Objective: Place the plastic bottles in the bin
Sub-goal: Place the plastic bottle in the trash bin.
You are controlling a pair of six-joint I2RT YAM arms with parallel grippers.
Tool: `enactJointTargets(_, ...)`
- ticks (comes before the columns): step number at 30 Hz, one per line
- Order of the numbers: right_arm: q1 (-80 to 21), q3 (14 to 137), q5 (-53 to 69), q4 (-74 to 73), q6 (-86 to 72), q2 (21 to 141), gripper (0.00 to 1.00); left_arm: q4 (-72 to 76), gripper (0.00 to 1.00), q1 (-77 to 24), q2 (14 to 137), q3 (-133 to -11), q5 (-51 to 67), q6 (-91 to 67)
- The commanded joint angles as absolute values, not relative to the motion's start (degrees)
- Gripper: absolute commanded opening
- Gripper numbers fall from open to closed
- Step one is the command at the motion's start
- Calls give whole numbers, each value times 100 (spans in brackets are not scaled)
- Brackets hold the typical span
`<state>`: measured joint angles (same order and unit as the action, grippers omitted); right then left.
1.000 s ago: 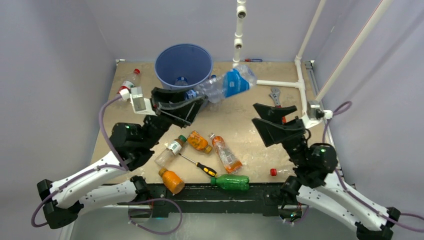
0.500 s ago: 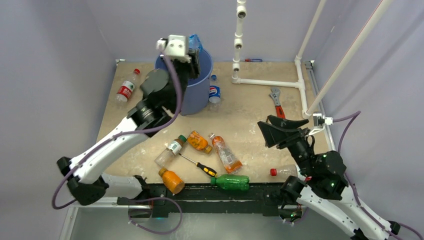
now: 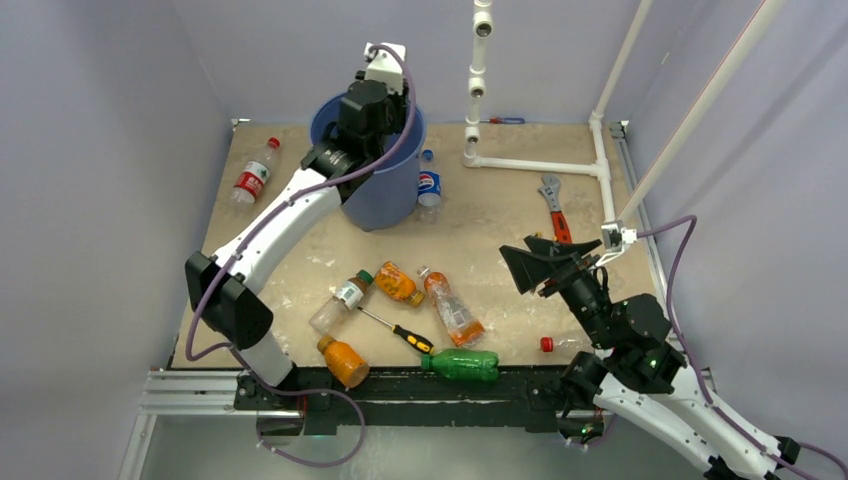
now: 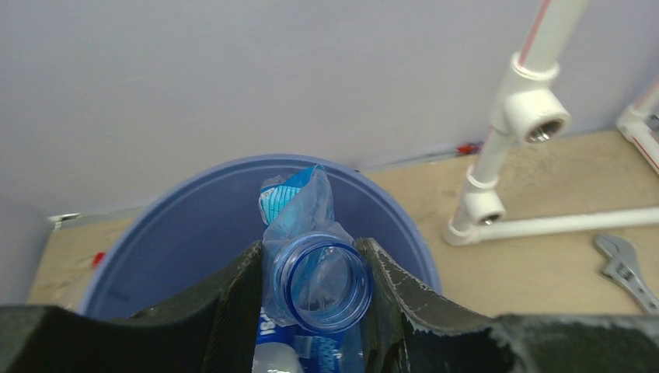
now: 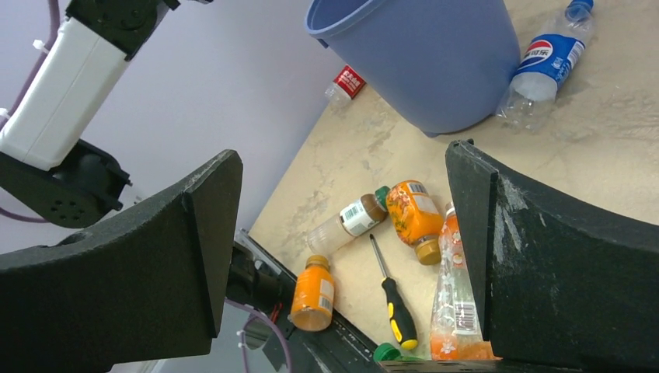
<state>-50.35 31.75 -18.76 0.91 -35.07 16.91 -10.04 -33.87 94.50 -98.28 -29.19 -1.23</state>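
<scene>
Seven bottles, at least, are outside the bin.
- Below the left gripper, either side: red-label bottle, well apart; Pepsi bottle, just beside the bin.
- Left of the right gripper: clear green-capped bottle, squat orange bottle, slim orange bottle, edge orange bottle, green bottle.
- Possibly an eighth near the right gripper, too faint to confirm.

Left gripper: clamped on a crushed blue-label bottle, directly over the bin's mouth, not yet dropped.
Right gripper: jaws wide apart, empty.
Bin contents: hidden.

Overhead looks down on table, left wrist close above bin, right wrist faces bin
</scene>
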Motion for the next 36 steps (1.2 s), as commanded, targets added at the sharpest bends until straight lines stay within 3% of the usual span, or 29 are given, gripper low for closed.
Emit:
enactJointTargets(1,-5054,3139,-1977,12,-3526,1635,99,-1182,0,-3397,9728,-10153,-1895,-494)
enactJointTargets(18,-5056,3112,-1898,9,-3551,1778,99,-1821,0,-3000,10540,-10251,-1053,-989)
enactJointTargets(19,-5054,3111,-1896,9,-3551,1771,99,-1842,5,-2997,10520,-10253,-1067,-983)
enactJointTargets(21,-5054,3111,-1898,9,-3551,1758,99,-1852,35,-2991,10435,-10274,-1093,-961)
enactJointTargets(23,-5054,3111,-1898,9,-3542,1758,99,-1838,58,-2991,10299,-10311,-1103,-958)
enactJointTargets(28,-5053,3140,-1914,9,-3516,1790,99,-1705,91,-2994,9794,-10390,-1209,-1046)
enactJointTargets(32,-5054,3195,-1959,9,-3476,1844,99,-1524,99,-2997,9151,-10316,-1283,-1198)
enactJointTargets(36,-5056,3224,-2073,-164,-3511,1883,99,-1340,99,-2994,8294,-9851,-1407,-1530)
